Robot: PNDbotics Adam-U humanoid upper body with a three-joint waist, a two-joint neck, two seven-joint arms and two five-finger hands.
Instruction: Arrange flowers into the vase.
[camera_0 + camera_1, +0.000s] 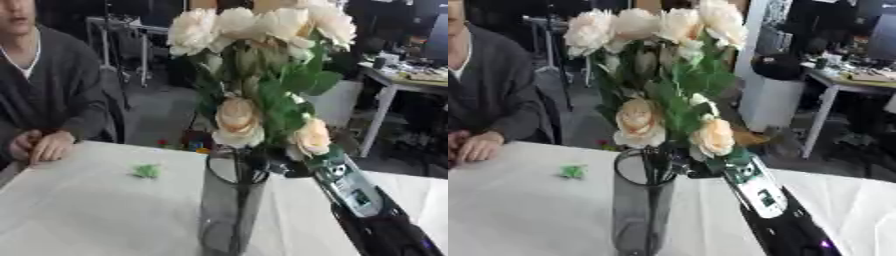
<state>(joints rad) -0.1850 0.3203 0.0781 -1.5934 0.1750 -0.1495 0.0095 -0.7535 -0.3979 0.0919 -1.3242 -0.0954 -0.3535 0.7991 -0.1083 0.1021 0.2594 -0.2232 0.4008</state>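
A tall grey glass vase (229, 210) stands on the white table (79, 215) in front of me, with stems inside it. It holds several cream-white roses (262, 25) at the top and a peach rose (236, 117) lower down among green leaves. A second peach rose (312, 137) hangs at the right, just above my right hand (703, 169). That hand sits at the vase's right rim, only its fingertips partly hidden by the rose and leaves. My right forearm (354, 192) rises to it from the lower right corner. My left hand does not show.
A small green leaf scrap (147, 171) lies on the table left of the vase. The table's far edge runs just behind the vase. Desks and a white bin (770, 102) stand beyond it.
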